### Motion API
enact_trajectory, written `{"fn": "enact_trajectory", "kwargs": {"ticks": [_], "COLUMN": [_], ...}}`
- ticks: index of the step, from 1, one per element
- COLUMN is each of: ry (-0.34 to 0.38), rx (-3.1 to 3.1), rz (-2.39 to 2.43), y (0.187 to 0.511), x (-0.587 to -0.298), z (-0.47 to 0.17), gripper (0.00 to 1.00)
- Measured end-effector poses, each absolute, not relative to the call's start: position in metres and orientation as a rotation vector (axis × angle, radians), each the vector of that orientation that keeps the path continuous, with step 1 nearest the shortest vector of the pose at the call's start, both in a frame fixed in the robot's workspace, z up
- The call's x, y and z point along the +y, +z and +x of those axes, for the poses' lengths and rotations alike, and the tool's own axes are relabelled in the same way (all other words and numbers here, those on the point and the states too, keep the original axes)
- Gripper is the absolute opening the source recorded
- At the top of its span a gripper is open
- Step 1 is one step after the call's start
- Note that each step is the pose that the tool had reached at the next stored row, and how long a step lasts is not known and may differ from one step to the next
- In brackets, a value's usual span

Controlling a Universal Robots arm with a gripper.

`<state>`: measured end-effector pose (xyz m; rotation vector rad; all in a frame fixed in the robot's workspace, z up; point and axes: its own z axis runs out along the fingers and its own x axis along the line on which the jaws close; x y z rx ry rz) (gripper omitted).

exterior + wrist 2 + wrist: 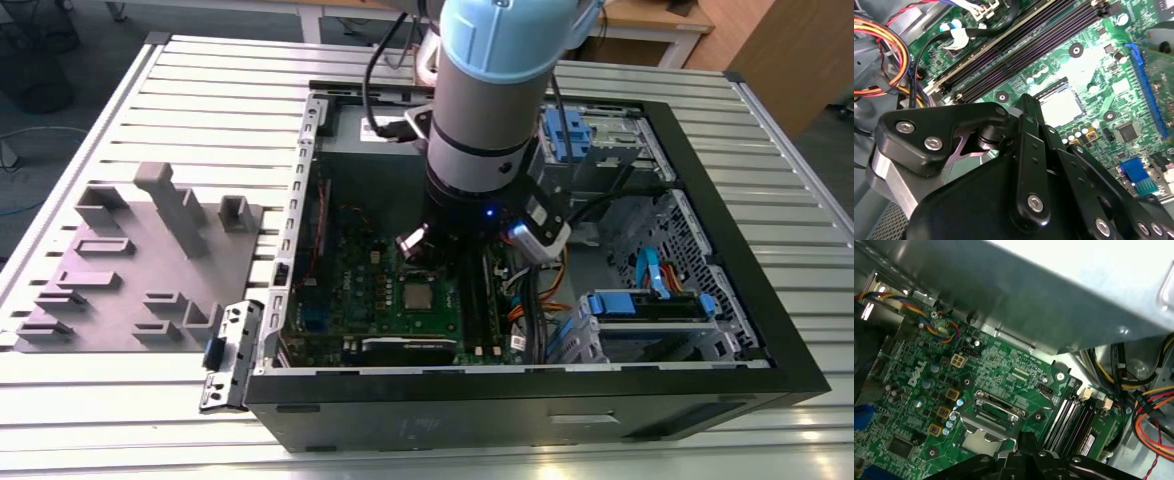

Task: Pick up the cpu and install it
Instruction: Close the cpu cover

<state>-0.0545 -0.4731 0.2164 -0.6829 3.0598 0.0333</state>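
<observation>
The cpu (420, 296) is a shiny silver-grey square lying flat in its socket on the green motherboard (354, 275) inside the open computer case. It also shows in both wrist views as a bright plate, the cpu (1061, 105) beyond the gripper's tip, and the cpu (985, 442) below the socket's silver metal frame (996, 410). My black gripper (1026, 102) hangs low over the board right beside the cpu, its tip pointing at the socket's edge. The arm's wrist (467, 230) covers the gripper from outside. I cannot tell whether it touches the cpu.
Black memory slots (1019, 45) run beside the socket. Orange and red cables (884, 55) bundle nearby. The case's metal wall (1054, 305) stands close. Drive bays with blue clips (641, 305) fill the case at the exterior view's right. A grey tray of blocks (134, 270) sits on the slotted table.
</observation>
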Motion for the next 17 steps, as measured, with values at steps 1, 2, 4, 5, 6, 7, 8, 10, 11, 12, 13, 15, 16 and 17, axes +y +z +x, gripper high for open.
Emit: {"fn": "enact_trajectory", "kwargs": {"ticks": [1,2,4,5,6,7,8,10,11,12,13,15,16,17], "ry": [0.033,0.033,0.033,0.033,0.033,0.033,0.033,0.033,0.034,0.033,0.034,0.034,0.034,0.033], "rx": [3.060,3.059,3.059,3.059,3.059,3.058,3.058,3.058,3.058,3.058,3.058,3.057,3.057,3.057], "rz": [-0.684,-0.685,-0.686,-0.687,-0.688,-0.689,-0.690,-0.691,-0.692,-0.693,-0.693,-0.696,-0.697,-0.698], "y": [0.216,0.216,0.216,0.216,0.216,0.216,0.216,0.216,0.216,0.216,0.216,0.216,0.216,0.216], "x": [-0.474,-0.475,-0.477,-0.478,-0.479,-0.480,-0.481,-0.482,-0.483,-0.483,-0.484,-0.484,-0.485,-0.485], "z": [-0.054,-0.054,-0.054,-0.054,-0.054,-0.054,-0.054,-0.053,-0.052,-0.051,-0.051,-0.048,-0.047,-0.046], "gripper": [0.11,0.11,0.11,0.11,0.11,0.11,0.11,0.11,0.11,0.11,0.11,0.11,0.11,0.11]}}
